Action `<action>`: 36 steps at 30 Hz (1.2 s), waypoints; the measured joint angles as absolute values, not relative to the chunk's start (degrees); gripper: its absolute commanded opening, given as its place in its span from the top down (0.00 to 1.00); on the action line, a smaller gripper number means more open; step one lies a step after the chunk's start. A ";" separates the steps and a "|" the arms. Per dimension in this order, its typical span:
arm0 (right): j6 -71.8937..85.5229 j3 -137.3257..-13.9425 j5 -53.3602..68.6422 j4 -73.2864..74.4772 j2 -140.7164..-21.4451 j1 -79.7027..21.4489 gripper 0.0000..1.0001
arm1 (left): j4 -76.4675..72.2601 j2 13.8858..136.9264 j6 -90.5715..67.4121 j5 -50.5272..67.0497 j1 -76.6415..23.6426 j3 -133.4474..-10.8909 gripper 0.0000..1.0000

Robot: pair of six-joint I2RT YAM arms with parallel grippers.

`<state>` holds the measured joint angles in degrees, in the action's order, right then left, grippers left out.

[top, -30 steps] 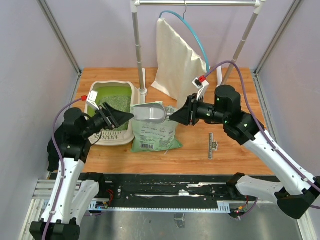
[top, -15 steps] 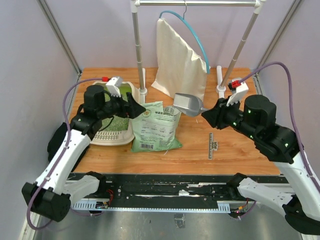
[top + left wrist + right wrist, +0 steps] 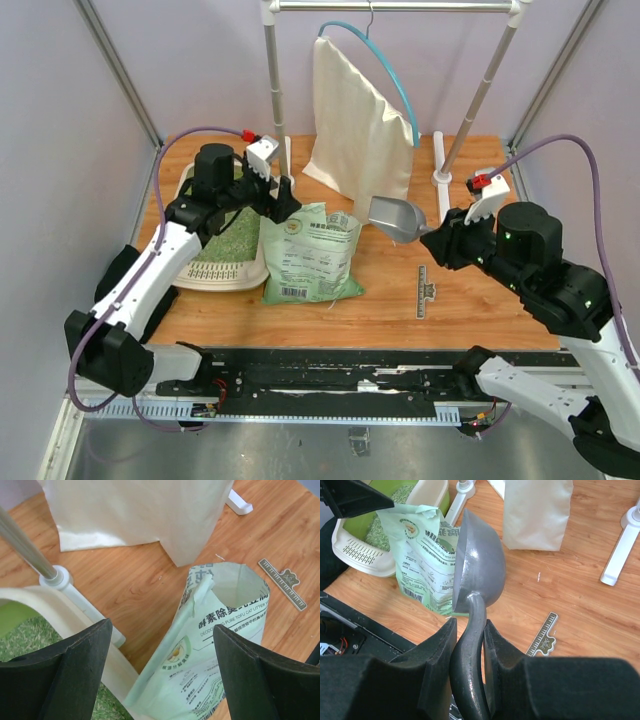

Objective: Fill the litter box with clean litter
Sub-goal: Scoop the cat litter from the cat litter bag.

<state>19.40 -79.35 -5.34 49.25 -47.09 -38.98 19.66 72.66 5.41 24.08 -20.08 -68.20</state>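
The beige litter box sits at the left of the table with clean litter spread inside; its rim and litter also show in the left wrist view. A green printed bag stands beside it, mouth open. My left gripper hangs open and empty over the gap between the box and the bag's top. My right gripper is shut on the handle of a grey metal scoop, held in the air right of the bag.
A white cloth bag hangs from a rack behind the green bag. The rack's posts and foot stand at the back. A small metal ruler-shaped clip lies on the wood to the right.
My left arm has moved away from the scoop and swung back to the bag's top, jaws widening. My right arm has pulled away to the right with the scoop.
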 measured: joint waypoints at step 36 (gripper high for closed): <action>21.28 -86.94 -2.72 64.03 -47.18 -38.96 0.99 | 22.06 66.22 15.20 50.46 -27.20 -59.48 1.00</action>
<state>21.28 -86.94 -2.72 64.03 -47.18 -38.96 22.06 66.22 15.20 50.46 -27.20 -59.48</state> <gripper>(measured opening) 0.261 0.034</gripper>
